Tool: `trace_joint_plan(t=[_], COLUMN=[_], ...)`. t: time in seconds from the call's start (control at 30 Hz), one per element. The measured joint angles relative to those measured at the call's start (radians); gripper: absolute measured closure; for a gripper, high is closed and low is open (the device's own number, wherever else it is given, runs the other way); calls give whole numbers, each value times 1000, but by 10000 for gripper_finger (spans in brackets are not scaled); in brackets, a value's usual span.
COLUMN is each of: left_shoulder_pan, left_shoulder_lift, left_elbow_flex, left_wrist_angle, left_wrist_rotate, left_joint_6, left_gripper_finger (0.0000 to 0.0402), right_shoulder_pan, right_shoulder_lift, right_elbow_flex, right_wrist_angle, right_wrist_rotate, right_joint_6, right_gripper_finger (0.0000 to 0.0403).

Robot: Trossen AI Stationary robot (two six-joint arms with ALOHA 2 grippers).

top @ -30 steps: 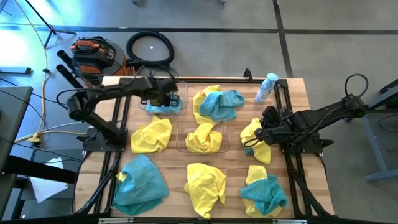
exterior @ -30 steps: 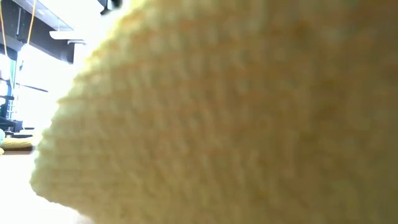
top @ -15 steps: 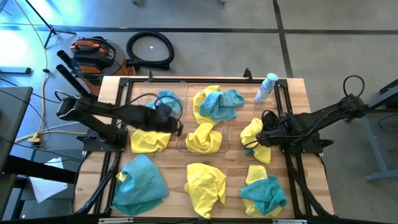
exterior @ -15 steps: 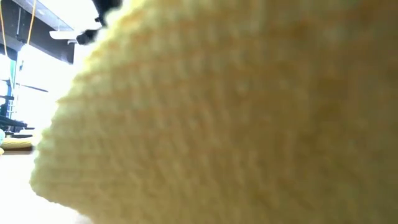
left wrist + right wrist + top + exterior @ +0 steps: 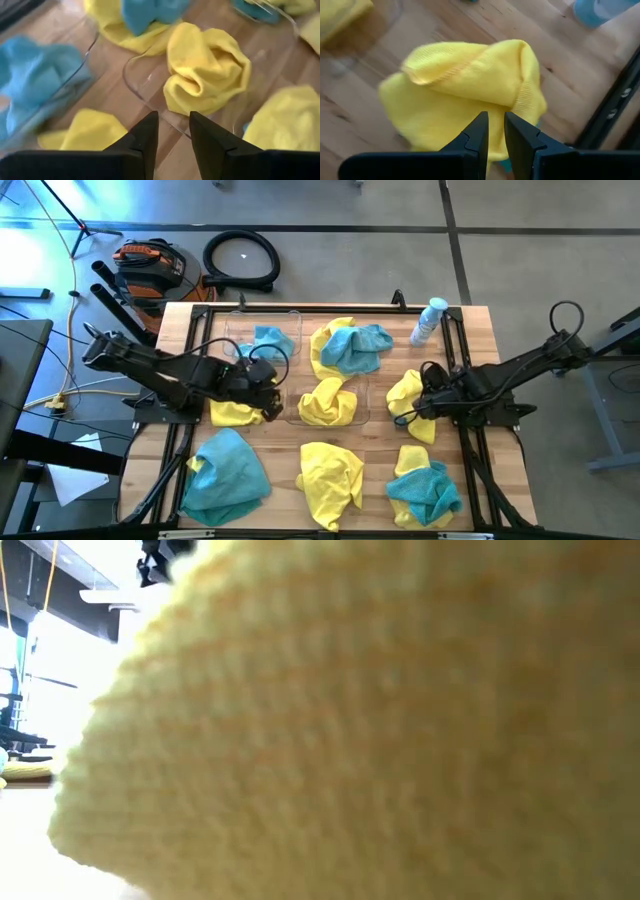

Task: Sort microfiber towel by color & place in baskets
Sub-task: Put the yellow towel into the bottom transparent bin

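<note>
Your left gripper hovers slightly open, empty, above a crumpled yellow microfiber towel beside the clear plastic baskets. Your right gripper, nearly closed, holds nothing over another yellow towel on the desk.

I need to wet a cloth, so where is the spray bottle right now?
In the high view the spray bottle lies at the table's far right corner, beside the heap of yellow and teal towels and beyond the right gripper.
</note>
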Motion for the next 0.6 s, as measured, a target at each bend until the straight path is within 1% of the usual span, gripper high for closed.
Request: trace_joint_plan(t=[0.07,0.17,0.23,0.43,0.6], left_shoulder_pan=[0,0,0,3,14], left_shoulder_lift=[-13,-45,-76,-193,-304], left_elbow_flex=[0,-11,-28,-70,-135], left_wrist_angle=[10,18,38,58,58], left_wrist_rotate=[4,4,4,6,6], left_joint_6=[72,151,200,302,314], left_gripper_finger=[321,339,350,372,382], right_shoulder_pan=[-11,-37,-52,-111,-129], right_shoulder_lift=[0,1,3,3,11], right_elbow_flex=[4,-3,-7,-7,-7], right_wrist_angle=[8,27,25,29,36], right_wrist_rotate=[-20,-76,-93,-95,-115], right_joint_6=[47,56,57,129,219], right_gripper_finger=[347,343,332,264,206])
